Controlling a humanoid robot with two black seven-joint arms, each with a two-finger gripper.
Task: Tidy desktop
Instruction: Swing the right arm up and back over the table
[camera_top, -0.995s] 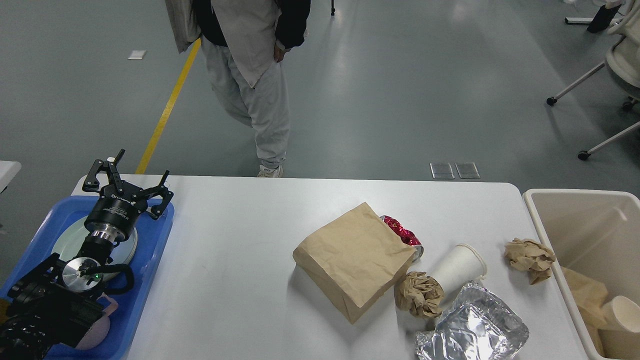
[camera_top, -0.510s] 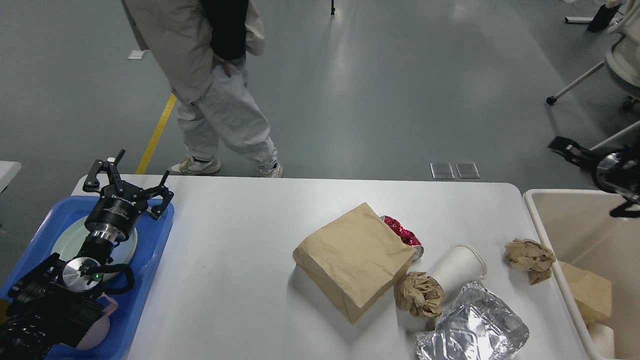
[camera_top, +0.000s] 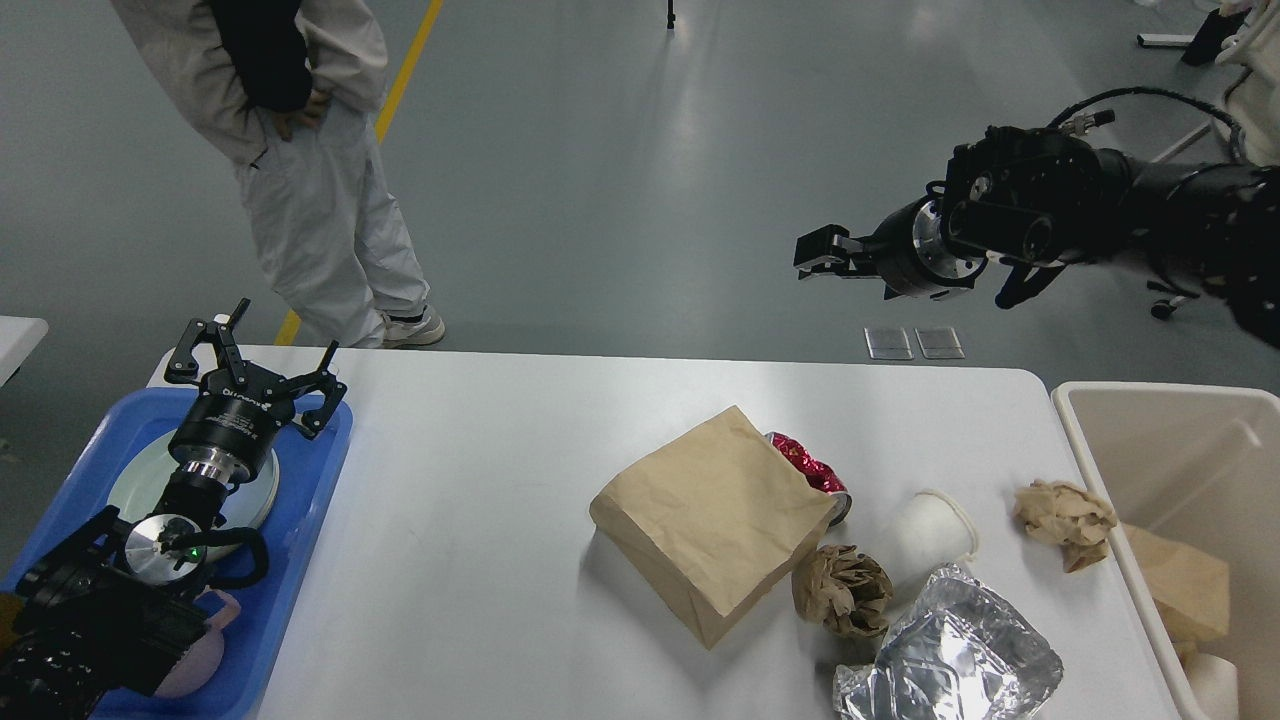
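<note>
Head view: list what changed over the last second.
The right arm swung in from the right; its gripper now hangs beyond the desktop's far edge, holding nothing visible. The person walked left. The left gripper over the tray, the paper bag and the cup stayed put.

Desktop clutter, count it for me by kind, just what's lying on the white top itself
Paper bag: 1
Crumpled paper balls: 2
Paper cup: 1
Foil wrapper: 1
Red can, part hidden behind the bag: 1
Total: 6
</note>
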